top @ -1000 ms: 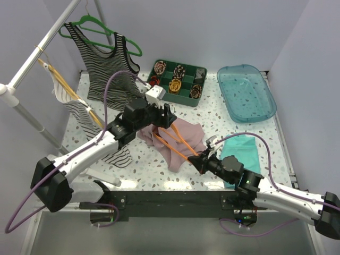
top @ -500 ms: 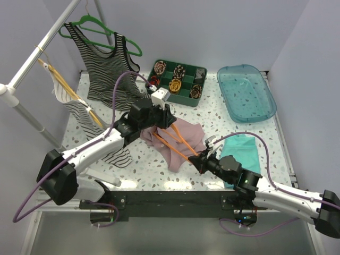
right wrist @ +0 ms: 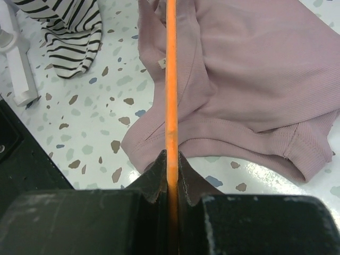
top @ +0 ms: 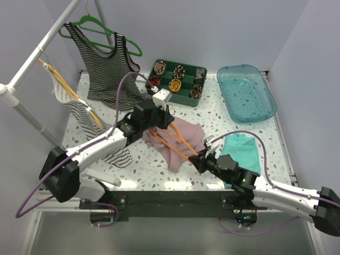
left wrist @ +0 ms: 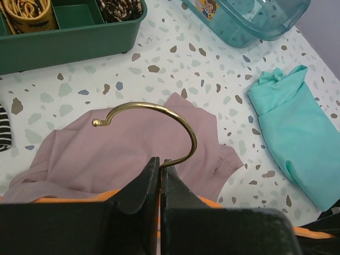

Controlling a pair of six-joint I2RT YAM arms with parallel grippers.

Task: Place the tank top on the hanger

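The dusty-pink tank top (top: 185, 134) lies crumpled flat on the speckled table, seen also in the left wrist view (left wrist: 106, 154) and the right wrist view (right wrist: 249, 69). The orange hanger (top: 178, 142) is held up above it. My left gripper (top: 166, 118) is shut on the base of the hanger's brass hook (left wrist: 154, 114), the jaws pinching the wire (left wrist: 160, 163). My right gripper (top: 195, 159) is shut on one orange arm of the hanger (right wrist: 171, 95), near its end, at the tank top's near hem.
Striped tank tops hang on a green hanger (top: 101, 32) and a tan hanger (top: 69, 87) from the rail at the left. A green tray of trinkets (top: 178, 79) and a teal tub (top: 245, 93) stand at the back. A folded teal cloth (top: 241, 151) lies right.
My left gripper moved a little down and closed on the hanger's hook. My right gripper kept its hold and hardly moved.
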